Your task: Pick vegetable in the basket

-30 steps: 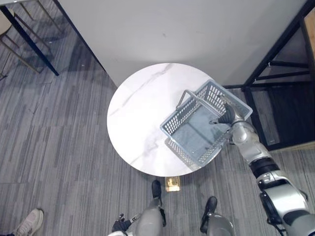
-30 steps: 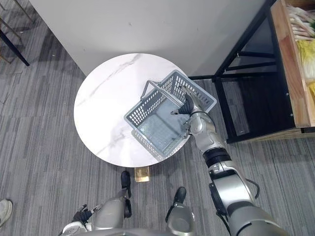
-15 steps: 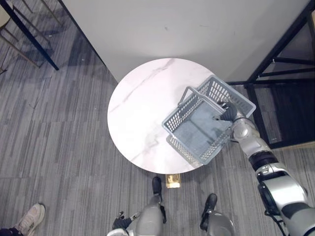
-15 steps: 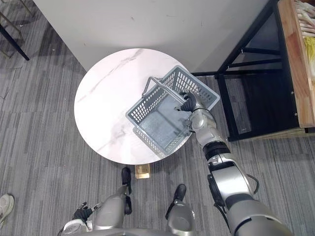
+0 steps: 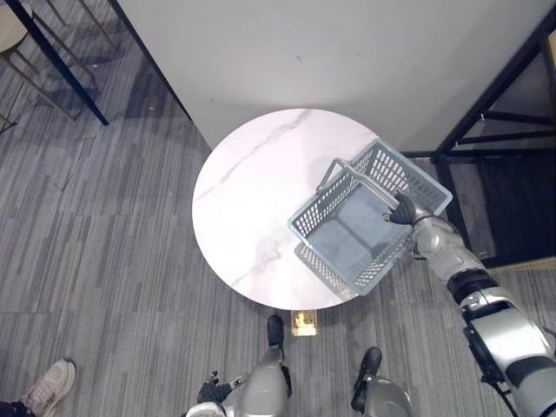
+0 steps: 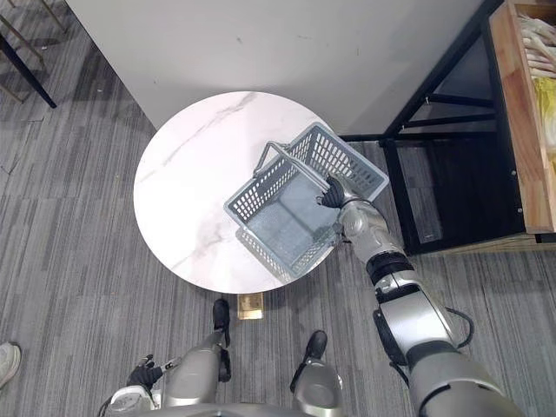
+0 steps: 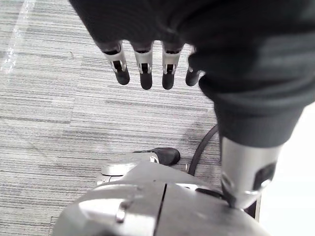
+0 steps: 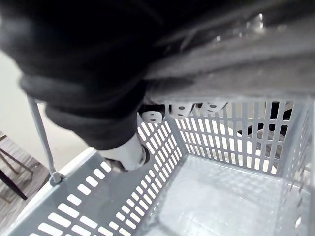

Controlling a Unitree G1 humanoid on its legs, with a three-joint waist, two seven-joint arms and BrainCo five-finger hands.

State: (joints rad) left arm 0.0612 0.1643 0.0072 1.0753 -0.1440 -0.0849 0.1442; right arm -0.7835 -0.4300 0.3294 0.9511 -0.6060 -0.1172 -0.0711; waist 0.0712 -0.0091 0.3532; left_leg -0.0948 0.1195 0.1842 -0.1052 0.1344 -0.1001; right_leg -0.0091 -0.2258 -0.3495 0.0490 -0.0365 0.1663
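Note:
A grey plastic basket (image 5: 347, 236) stands empty on the right part of a round white marble table (image 5: 248, 200), its near corner out past the table's edge. My right hand (image 6: 333, 193) is at the basket's far right side, with its fingers (image 8: 152, 116) curled round the wire handle that stands up across the basket. Pale and yellow-green vegetables (image 6: 539, 61) lie in a wooden shelf at the far right. My left hand (image 7: 142, 69) hangs low over the carpet with straight fingers, holding nothing.
A black metal rack (image 5: 491, 95) stands just right of the table, under the wooden shelf (image 6: 512, 122). A white wall (image 5: 347, 43) rises behind the table. Chair legs (image 5: 52, 74) are at the far left, and a person's shoe (image 5: 48, 384) at the lower left.
My right hand's fingers have curled shut round the basket's handle. The basket has shifted slightly with the hand; the whole picture has also shifted a little.

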